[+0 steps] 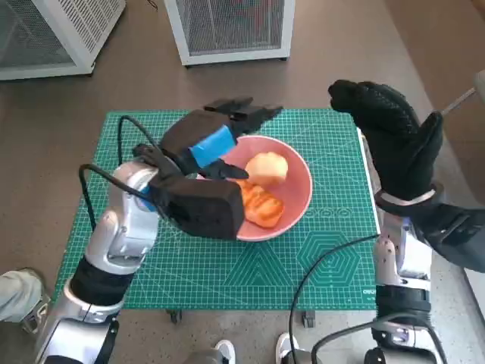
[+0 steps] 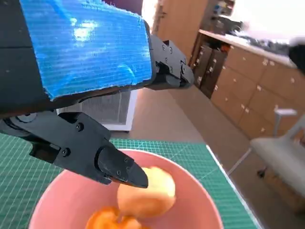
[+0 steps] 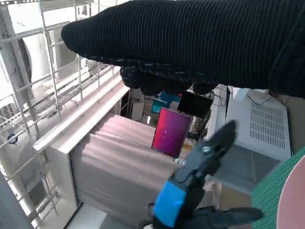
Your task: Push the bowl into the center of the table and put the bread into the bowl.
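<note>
Although the pink bowl (image 1: 292, 199) already sits about mid-way across the green mat (image 1: 333, 250) on the worktop, with a pale bread roll (image 1: 267, 167) and an orange pastry (image 1: 261, 205) lying inside it, you are not clear of it yet. Your left hand (image 1: 208, 144) hangs just above the bowl's far-left rim, released and holding nothing, its black fingers (image 2: 116, 167) spread with one tip close over the roll in the left wrist view. Your right hand (image 1: 390, 136) is raised off to the side past the mat's edge, gloved, apparently holding nothing; whether its fingers are spread or curled you cannot tell from these views. The main risk, as I judge it, is the withdrawal: pull the left hand back low and a finger could catch the rim and drag or tip the bowl off centre, or nudge the roll out. Lift straight up first. Mind the black cable (image 1: 106, 176) looping off your left forearm; it could snag as you retreat. Two white mesh-sided cabinets (image 1: 231, 26) stand on the floor beyond the worktop, well apart from the work, and someone's shoes (image 1: 223, 350) show at the near edge by your legs.
</note>
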`<state>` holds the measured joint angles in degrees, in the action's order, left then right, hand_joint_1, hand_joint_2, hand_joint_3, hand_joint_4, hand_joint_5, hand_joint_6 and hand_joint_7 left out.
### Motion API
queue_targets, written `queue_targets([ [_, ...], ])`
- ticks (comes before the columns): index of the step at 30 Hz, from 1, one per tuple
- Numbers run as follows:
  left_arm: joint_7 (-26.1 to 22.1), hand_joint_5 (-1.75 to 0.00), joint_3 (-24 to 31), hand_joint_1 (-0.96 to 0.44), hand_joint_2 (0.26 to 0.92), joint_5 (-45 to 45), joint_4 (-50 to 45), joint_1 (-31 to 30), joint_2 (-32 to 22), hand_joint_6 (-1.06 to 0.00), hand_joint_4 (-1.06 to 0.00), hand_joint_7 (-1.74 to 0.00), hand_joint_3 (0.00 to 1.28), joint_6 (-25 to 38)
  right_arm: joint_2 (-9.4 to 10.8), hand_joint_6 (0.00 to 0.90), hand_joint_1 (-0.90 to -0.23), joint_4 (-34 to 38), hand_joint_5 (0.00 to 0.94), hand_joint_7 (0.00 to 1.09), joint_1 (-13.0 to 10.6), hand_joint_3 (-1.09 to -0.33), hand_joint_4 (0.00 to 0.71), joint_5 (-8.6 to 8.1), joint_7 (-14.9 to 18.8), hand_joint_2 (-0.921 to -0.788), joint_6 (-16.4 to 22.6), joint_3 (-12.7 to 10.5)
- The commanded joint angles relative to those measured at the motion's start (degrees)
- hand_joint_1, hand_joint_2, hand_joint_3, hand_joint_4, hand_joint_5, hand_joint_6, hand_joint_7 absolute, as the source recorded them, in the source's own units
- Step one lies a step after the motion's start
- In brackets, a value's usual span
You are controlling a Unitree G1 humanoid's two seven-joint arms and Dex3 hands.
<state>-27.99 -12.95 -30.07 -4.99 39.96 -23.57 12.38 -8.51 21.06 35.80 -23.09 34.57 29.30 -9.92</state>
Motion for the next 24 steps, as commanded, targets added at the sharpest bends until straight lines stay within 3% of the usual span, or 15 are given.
queue_targets([
  [1, -1.0, 0.00, 3.0, -0.39, 0.891, 3.1, -3.7, -2.5, -1.1, -0.22, -0.11, 0.00, 0.01, 1.6, 0.4, 0.119, -0.631, -0.3, 0.003, 0.24, -1.3, -0.716, 0.203, 0.59, -0.9, -0.921, -0.8, 0.3],
  [7, -1.2, 0.00, 11.5, -0.40, 0.901, 12.7, -7.3, -6.7, -2.3, -0.22, -0.11, 0.00, 0.01, 0.1, 0.4, 0.120, -0.618, -0.8, 0.003, 0.24, -1.2, -0.718, 0.204, 1.34, -1.9, -0.921, -0.7, 0.5],
  [14, 2.2, 0.00, 22.5, -0.52, 0.919, 29.3, -0.5, -10.8, 2.6, -0.23, -0.12, -0.01, 0.10, -13.1, 0.3, 0.119, -0.619, -1.8, 0.002, 0.25, -0.9, -0.721, 0.203, 2.08, -3.5, -0.921, -1.2, 0.8],
  [19, 3.9, -0.02, 26.4, -0.57, 0.921, 37.7, 6.2, -11.5, 6.7, -0.25, -0.16, -0.02, 0.19, -21.3, 0.2, 0.116, -0.622, -2.2, 0.001, 0.25, -0.5, -0.725, 0.202, 2.99, -4.8, -0.921, -1.1, 1.0],
  [24, 5.6, -0.04, 27.5, -0.59, 0.921, 42.2, 8.4, -12.5, 9.6, -0.27, -0.22, -0.02, 0.24, -25.5, 0.5, 0.108, -0.622, -2.9, 0.001, 0.25, -0.1, -0.734, 0.202, 4.05, -6.3, -0.921, -1.2, 1.4],
])
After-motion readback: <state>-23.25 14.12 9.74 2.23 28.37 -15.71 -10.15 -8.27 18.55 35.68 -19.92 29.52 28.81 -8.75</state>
